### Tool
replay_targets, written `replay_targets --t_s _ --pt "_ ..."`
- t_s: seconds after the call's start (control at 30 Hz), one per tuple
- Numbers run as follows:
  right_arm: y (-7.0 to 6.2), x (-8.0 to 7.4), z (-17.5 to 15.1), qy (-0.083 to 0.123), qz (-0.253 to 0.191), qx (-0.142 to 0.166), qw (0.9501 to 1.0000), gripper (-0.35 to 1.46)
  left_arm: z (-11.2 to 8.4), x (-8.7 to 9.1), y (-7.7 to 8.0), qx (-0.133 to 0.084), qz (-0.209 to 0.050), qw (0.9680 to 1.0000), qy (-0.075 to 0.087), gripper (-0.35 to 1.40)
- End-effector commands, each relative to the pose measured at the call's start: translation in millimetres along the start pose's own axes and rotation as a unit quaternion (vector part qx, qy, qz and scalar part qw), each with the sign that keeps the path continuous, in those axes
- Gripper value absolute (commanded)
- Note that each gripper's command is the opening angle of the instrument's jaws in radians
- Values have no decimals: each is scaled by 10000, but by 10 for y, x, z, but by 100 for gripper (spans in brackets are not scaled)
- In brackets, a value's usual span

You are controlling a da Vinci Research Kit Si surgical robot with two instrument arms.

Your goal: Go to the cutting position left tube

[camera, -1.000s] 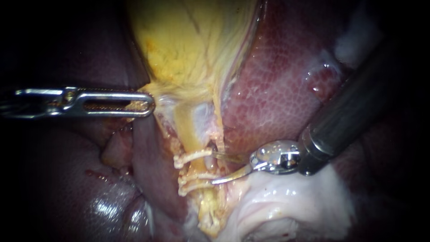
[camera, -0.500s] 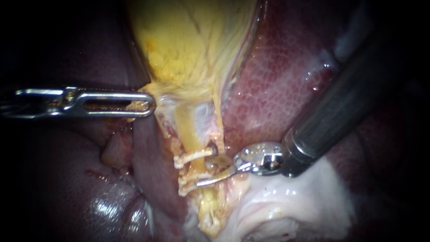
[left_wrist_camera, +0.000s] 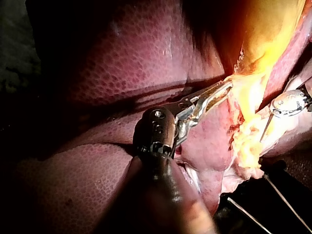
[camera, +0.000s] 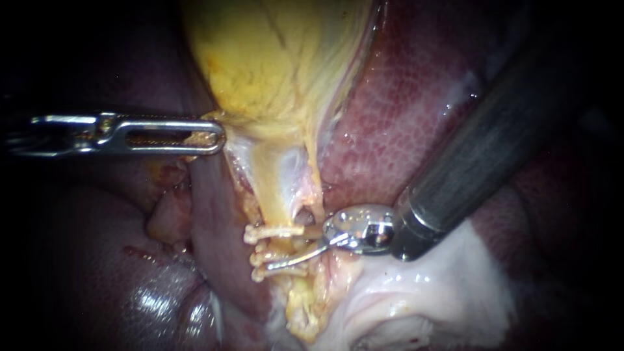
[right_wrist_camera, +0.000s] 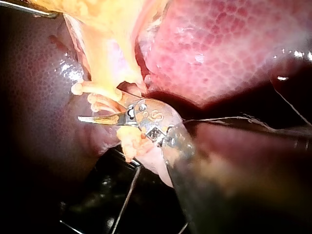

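My left instrument comes in from the left, its jaws shut on the lower edge of the yellow gallbladder. Below it the pale left tube runs down, crossed by white clips stacked close together. My right instrument reaches in from the upper right. Its blades stand open at the tube between the clips: the lower blade shows, the upper one is mostly hidden behind tissue. The right wrist view shows one blade lying just under the clips. The left wrist view shows the jaws on yellow tissue.
Red liver lies right of the gallbladder, under my right instrument's dark shaft. White fatty tissue fills the lower right. A darker liver lobe sits at the lower left. Thin wires cross the dark bench below the tissue.
My right instrument has slid left, bringing its blades from beside the tube onto it between the clips. The left instrument and the tissue it holds rose slightly, and the clips shifted a little left.
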State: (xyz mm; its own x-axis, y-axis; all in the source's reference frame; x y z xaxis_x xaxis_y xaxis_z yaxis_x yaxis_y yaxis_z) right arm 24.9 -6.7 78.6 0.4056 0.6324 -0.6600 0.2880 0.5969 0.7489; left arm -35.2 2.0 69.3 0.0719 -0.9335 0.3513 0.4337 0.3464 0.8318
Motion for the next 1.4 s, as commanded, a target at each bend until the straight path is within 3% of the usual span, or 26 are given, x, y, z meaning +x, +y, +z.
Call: replay_targets --t_s 0.03,0.77,1.4 --pt "1 0 2 1 8 25 10000 143 1 0 0 -8 -3 10000 -2 -35" --pt "15 -5 46 -72 88 247 9996 143 20 5 -5 -45 7 10000 -33 -35" --pt "16 -6 47 -73 114 244 9996 143 20 5 -7 -35 6 10000 -28 -35"
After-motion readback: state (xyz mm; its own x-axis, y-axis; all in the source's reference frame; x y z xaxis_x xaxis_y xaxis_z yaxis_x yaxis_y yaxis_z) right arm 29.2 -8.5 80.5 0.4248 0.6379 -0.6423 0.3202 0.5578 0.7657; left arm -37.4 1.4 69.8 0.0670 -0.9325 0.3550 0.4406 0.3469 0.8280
